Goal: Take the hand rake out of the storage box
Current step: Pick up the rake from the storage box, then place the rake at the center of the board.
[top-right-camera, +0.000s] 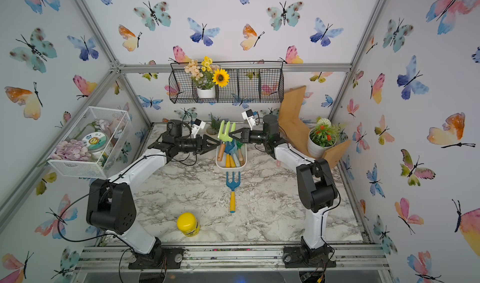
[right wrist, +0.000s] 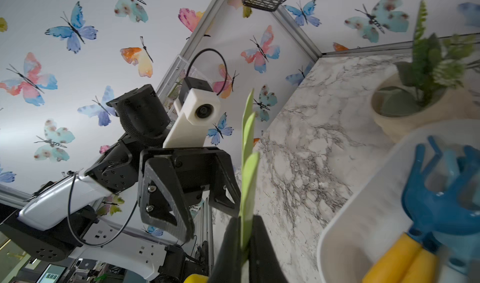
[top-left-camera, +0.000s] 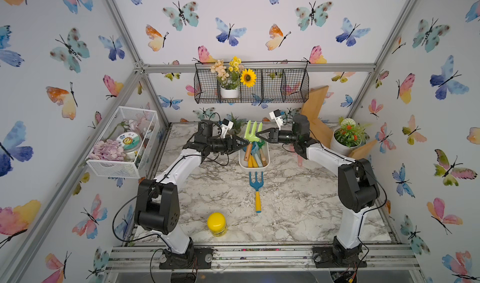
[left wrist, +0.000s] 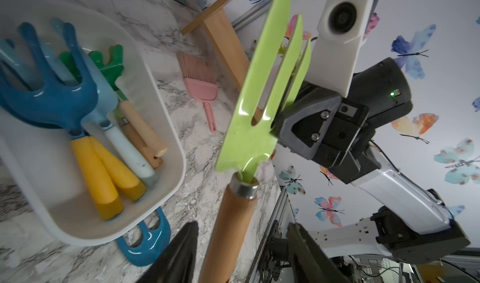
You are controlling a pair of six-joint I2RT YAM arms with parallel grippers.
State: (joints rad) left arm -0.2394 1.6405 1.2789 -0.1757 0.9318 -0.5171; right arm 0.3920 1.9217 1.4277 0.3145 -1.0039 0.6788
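The hand rake [top-left-camera: 253, 133] [top-right-camera: 226, 133], with a light-green pronged head and a wooden handle, hangs upright just above the white storage box [top-left-camera: 254, 168] [top-right-camera: 230, 169]. My right gripper [top-left-camera: 257, 135] [right wrist: 244, 222] is shut on the edge of its green head [left wrist: 249, 128]. My left gripper [top-left-camera: 246, 145] [left wrist: 241, 226] is open. Its fingers stand on either side of the wooden handle [left wrist: 228, 229] with a gap on each side. Several other tools lie in the box [left wrist: 65, 191], including a blue rake with a yellow handle [left wrist: 52, 97].
A second blue rake [top-left-camera: 256, 188] lies on the marble table in front of the box, and a yellow jar [top-left-camera: 217, 223] stands near the front. A potted plant [top-left-camera: 346, 139] and wooden boards [top-left-camera: 314, 107] stand at the back right. A pink brush [left wrist: 200, 87] lies near them.
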